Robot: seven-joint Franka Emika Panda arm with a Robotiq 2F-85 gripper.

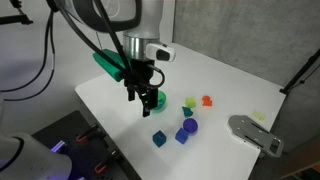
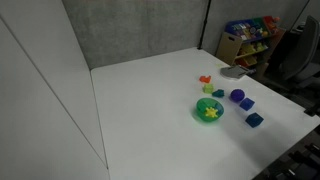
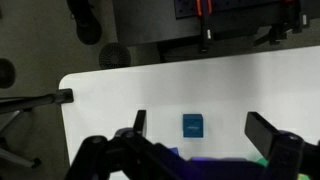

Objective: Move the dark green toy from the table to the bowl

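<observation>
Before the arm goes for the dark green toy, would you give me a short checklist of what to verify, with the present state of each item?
1. Fingers open and empty: ok, spread wide in the wrist view.
2. Dark green toy lying on the table, uncovered: ok.
3. Gripper lined up on the toy: not ok; the wrist view shows the blue cube between the fingers instead.
4. Bowl upright with room inside: ok; only a yellow piece lies in it.
5. Toy clear of the lime-green piece beside it: ok.
</observation>
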